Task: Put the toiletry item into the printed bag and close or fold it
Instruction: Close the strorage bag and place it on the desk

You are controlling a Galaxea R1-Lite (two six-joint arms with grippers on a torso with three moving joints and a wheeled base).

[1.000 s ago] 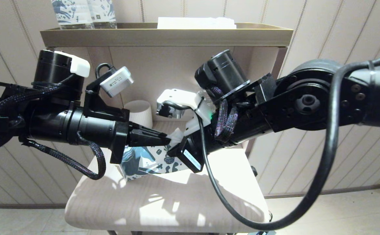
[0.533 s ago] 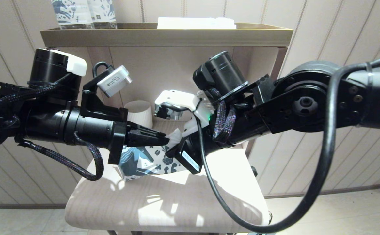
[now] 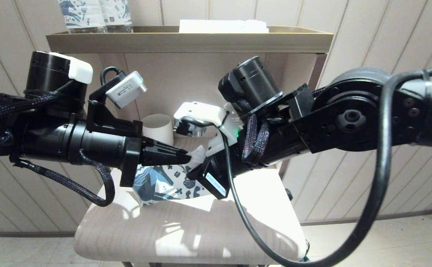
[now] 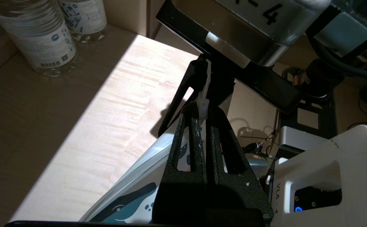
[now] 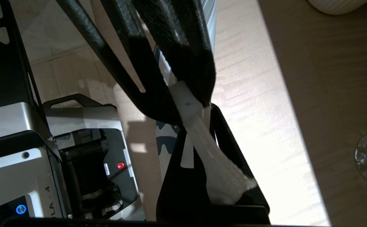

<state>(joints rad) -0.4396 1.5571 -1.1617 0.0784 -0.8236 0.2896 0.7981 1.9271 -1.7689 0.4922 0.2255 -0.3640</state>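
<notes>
Where the two arms meet over the pale table (image 3: 186, 230) in the head view, the left gripper (image 3: 186, 158) reaches in from the left with its jaws pressed together on the white toiletry item, the printed bag (image 3: 164, 181) tilted below it with its lower corner down by the tabletop. The right gripper (image 3: 195, 171) comes in from the right, tip to tip with the left one, its jaws clamped together too; a slim white piece, the toiletry item (image 3: 200, 154), juts up between the two tips. A white ribbed cup (image 3: 158, 128) stands behind them under the shelf (image 3: 186, 41); two bottles (image 3: 95, 15) and a flat white packet (image 3: 223, 26) sit on top of it. Left wrist view: left gripper's black fingers (image 4: 199, 148) closed with no gap, bag's layered white edge and blue print (image 4: 139, 189) directly under them, toiletry item's white handle (image 4: 204, 97) rising just past the tips against the right gripper's fingers. Two labelled bottles (image 4: 38, 34) stand close together on the sunlit tabletop. Right wrist view: right gripper's jaws pinched on the toiletry item (image 5: 202, 132), its white handle running from between them up to the left gripper's tips; blue-patterned bag (image 5: 164, 142) shows just beside and below.
</notes>
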